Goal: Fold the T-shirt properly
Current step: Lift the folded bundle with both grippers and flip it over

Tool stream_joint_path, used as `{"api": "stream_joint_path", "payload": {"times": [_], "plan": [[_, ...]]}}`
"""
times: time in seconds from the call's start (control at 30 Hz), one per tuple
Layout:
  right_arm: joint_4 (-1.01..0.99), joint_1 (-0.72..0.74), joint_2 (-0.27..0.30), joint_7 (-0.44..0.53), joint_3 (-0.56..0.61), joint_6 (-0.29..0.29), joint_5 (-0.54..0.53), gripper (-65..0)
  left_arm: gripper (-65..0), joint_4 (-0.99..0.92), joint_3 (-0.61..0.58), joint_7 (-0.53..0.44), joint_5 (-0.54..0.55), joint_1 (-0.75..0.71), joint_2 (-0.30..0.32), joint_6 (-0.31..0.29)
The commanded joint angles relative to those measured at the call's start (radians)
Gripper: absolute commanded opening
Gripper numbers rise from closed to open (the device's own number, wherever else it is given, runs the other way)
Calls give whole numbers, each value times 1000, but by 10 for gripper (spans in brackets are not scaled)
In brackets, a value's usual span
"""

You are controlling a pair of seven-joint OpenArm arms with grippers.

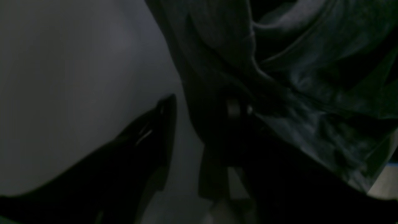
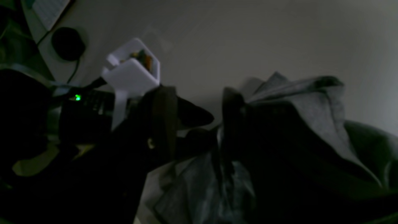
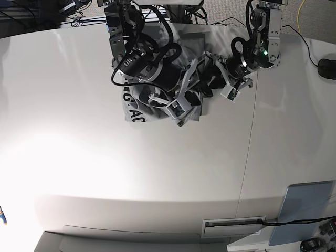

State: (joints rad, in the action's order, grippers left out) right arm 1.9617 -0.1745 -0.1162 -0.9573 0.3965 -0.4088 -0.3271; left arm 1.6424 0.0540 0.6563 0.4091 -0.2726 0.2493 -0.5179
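Observation:
The heather-grey T-shirt (image 3: 137, 113) lies bunched at the back middle of the white table (image 3: 79, 157), with black letters showing on its left part. Both arms reach over the heap. In the dim left wrist view my left gripper (image 1: 202, 105) stands open: one black finger (image 1: 164, 109) is bare over the table and the other is bare over the shirt. It sits at the right edge of the heap in the base view (image 3: 211, 80). My right gripper (image 2: 220, 115) is about half open with shirt folds (image 2: 311, 105) between and over its fingers; in the base view it is over the heap (image 3: 195, 97).
A black round object (image 3: 328, 68) with a cable lies at the table's right edge, also in the right wrist view (image 2: 67, 43). A grey-blue panel (image 3: 305, 211) stands at the front right. Cables hang at the back. The other arm's white wrist mount (image 2: 133, 73) is close by.

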Motion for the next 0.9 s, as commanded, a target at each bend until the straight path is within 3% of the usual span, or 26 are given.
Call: {"api": "stream_joint_path", "payload": {"times": [0.0, 0.23, 0.33, 0.6, 0.8, 0.87], "plan": [[28, 13, -8, 9, -2, -6, -16, -408, -409, 12, 2, 23, -9, -2, 16, 9], [153, 22, 3, -47, -142, 19, 70, -409, -409, 124, 2, 24, -6, -2, 91, 119], [168, 22, 35, -53, -251, 44, 90, -409, -409, 192, 2, 35, -6, -2, 105, 129], [168, -20, 191, -112, -579, 43, 89, -409, -409, 313, -13, 45, 105, 19, 40, 63], [167, -117, 275, -111, -751, 43, 80, -409, -380, 313, -171, 85, 55, 105, -3, 88], [167, -143, 289, -112, -782, 43, 80, -409, -360, 312, -226, 87, 8, 130, -6, 132]]}}
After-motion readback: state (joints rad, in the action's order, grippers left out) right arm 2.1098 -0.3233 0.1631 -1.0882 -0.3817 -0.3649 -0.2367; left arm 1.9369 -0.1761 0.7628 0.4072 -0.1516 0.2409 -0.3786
